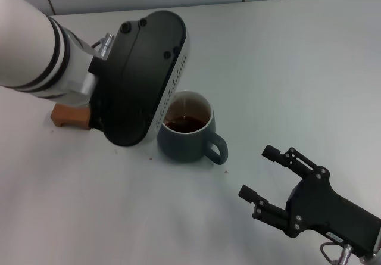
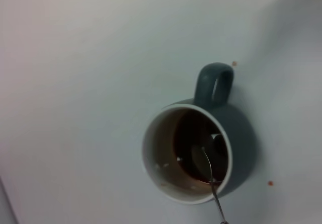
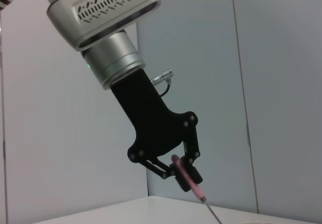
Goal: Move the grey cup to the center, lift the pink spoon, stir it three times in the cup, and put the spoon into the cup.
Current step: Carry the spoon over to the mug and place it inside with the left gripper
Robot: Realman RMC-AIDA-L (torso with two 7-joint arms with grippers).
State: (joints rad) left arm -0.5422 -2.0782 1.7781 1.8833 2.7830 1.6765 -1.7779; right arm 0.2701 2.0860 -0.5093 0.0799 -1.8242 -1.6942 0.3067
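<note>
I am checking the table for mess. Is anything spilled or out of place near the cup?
Small reddish-brown specks lie on the table beside the cup, near its handle, like splashed drops. Otherwise the cup stands upright, with the spoon in the dark liquid.

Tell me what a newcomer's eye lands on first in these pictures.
The big black-and-silver left arm fills the middle, hanging right over the grey cup at the table's center. Its left tool is clamped on the pink spoon, whose metal bowl dips into the dark liquid. The right tool waits open, near the cup's handle side.
</note>
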